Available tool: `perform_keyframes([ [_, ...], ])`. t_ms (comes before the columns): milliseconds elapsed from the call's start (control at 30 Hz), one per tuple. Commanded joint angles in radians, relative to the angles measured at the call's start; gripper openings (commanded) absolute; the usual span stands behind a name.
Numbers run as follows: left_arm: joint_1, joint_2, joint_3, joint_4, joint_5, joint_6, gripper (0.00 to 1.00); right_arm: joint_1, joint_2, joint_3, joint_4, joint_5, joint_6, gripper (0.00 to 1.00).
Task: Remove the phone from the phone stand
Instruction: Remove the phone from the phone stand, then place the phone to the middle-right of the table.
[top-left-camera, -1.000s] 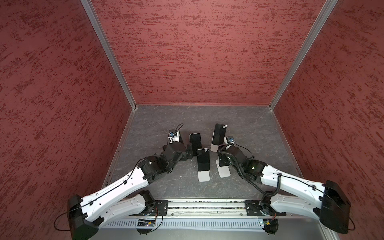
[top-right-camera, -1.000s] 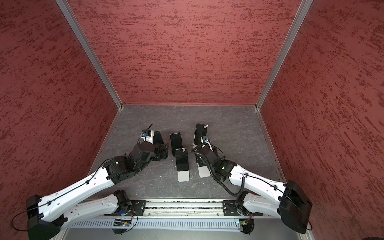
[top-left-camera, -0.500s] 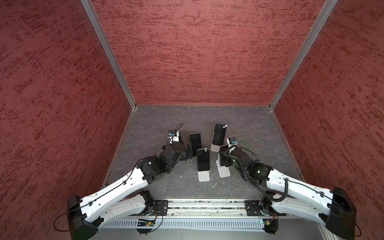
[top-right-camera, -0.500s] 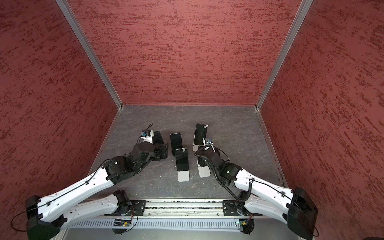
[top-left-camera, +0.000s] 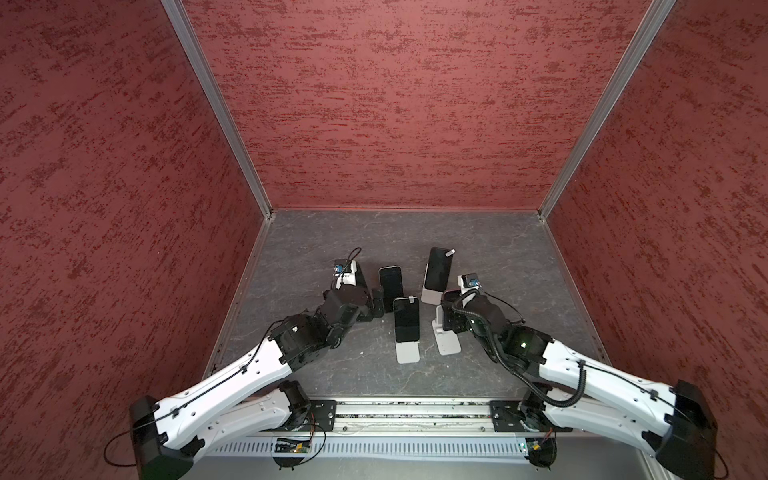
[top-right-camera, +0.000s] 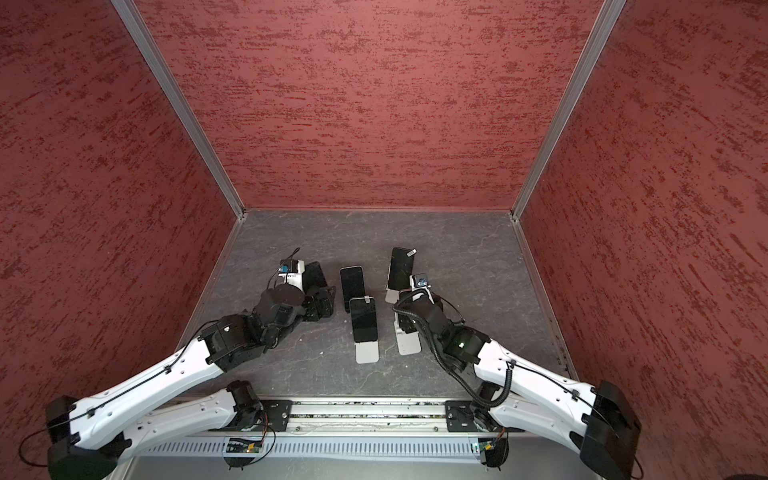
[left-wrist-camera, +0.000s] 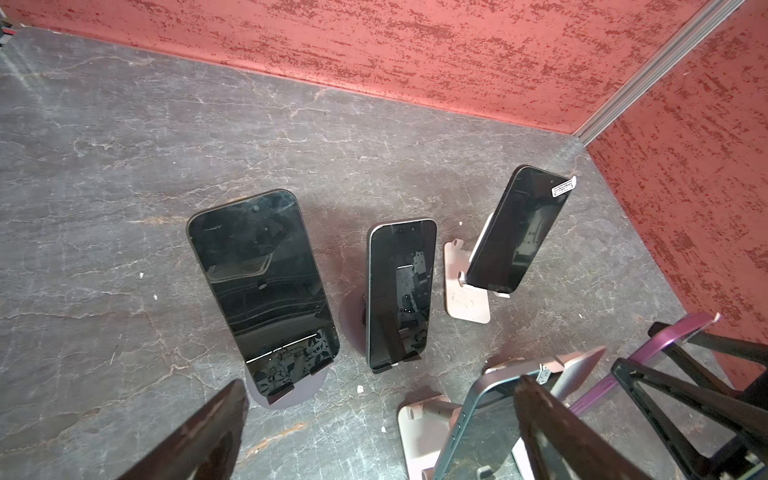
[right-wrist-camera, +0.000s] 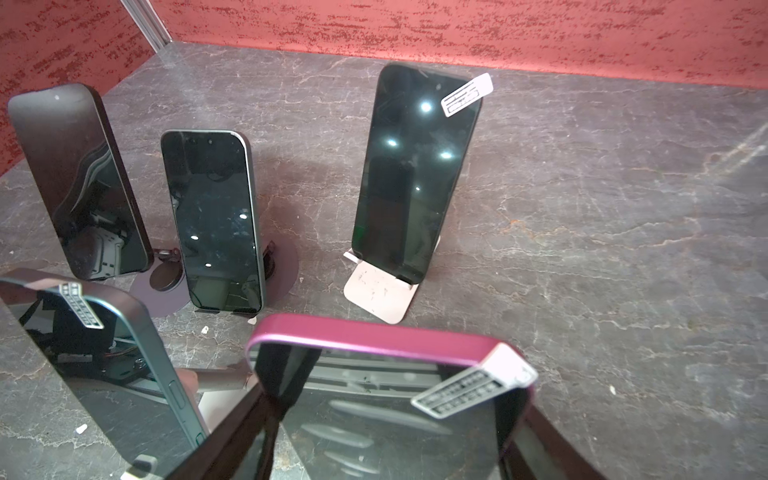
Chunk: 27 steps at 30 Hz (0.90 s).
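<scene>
Right gripper (right-wrist-camera: 399, 415) pinches the magenta phone (right-wrist-camera: 374, 332) by its two long sides, right of the middle of the bench (top-left-camera: 415, 232) and toward its front edge, over the white stand (top-left-camera: 448, 343); whether the phone's foot sits in the stand cannot be told, as the arm hides it. Left gripper (left-wrist-camera: 379, 399) hangs with jaws spread wide, left of the middle, just before a black phone (left-wrist-camera: 262, 282) propped on a round dark stand (left-wrist-camera: 291, 395). Three more phones (top-left-camera: 406, 320) lean on stands between the two arms
</scene>
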Motion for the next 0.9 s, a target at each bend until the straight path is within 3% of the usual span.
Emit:
perform_keyframes([
  [0,-0.006,-0.019,-0.023,0.050,0.028,0.018,1.00,0.007,-0.044,0.066,-0.026,0.061,0.027,0.65],
  [433,-0.008,-0.023,-0.027,0.068,0.044,0.018,1.00,-0.003,-0.146,0.058,-0.169,0.175,0.039,0.65],
  [867,-0.007,-0.013,-0.032,0.093,0.065,0.027,0.99,-0.135,-0.073,-0.013,-0.143,0.126,0.081,0.65],
])
